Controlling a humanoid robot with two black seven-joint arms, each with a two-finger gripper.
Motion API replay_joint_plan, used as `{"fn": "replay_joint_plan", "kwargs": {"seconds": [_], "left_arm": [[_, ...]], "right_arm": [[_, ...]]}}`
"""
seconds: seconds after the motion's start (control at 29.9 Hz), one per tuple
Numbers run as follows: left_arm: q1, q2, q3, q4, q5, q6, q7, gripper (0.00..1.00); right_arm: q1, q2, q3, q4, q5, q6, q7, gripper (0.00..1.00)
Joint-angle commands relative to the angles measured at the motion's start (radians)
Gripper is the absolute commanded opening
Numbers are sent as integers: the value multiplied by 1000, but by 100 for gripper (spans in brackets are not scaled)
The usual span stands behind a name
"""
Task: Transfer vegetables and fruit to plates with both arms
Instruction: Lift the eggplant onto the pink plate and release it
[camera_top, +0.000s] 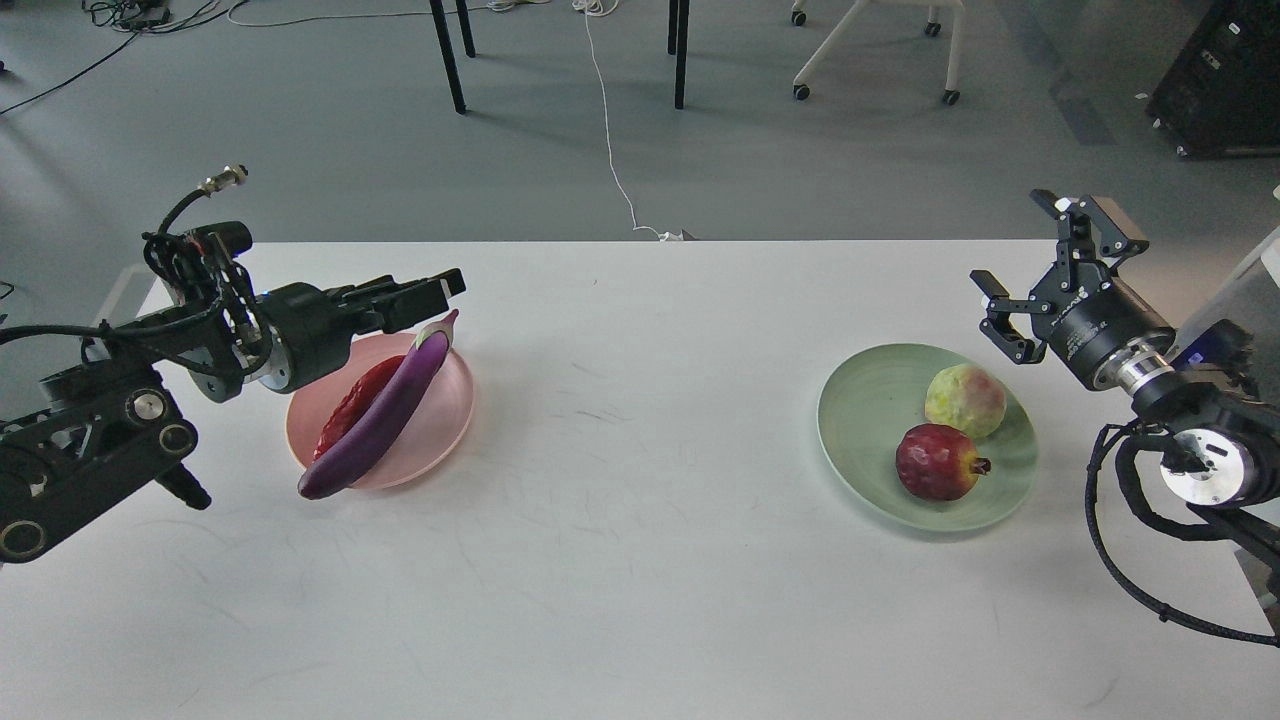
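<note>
The purple eggplant (385, 412) lies diagonally across the pink plate (440, 425), its lower end past the near rim. The red chili pepper (347, 405) lies on the plate beside it, partly hidden. My left gripper (440, 290) hangs above the plate's far edge, free of the eggplant; its fingers overlap, so I cannot tell its state. The dark red pomegranate (937, 461) and the pale yellow-green fruit (965, 399) sit on the mint green plate (865, 420). My right gripper (1040, 265) is open and empty, above and right of that plate.
The white table (640, 560) spans the view. Beyond its far edge are the grey floor, black table legs (448, 55), a white cable (610, 130) and a wheeled chair base (870, 50).
</note>
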Motion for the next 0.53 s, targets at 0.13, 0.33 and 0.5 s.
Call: {"fn": "replay_joint_plan", "kwargs": {"seconds": [0.13, 0.33, 0.5], "left_arm": [[200, -269, -339, 43, -414, 96, -51, 100], [322, -442, -511, 118, -417, 34, -60, 100], [354, -464, -530, 118, -418, 20, -62, 100]], "right_arm": [[1, 30, 11, 7, 2, 12, 0, 99], [-21, 55, 14, 7, 2, 9, 0, 99], [-24, 55, 14, 8, 3, 11, 0, 99]]}}
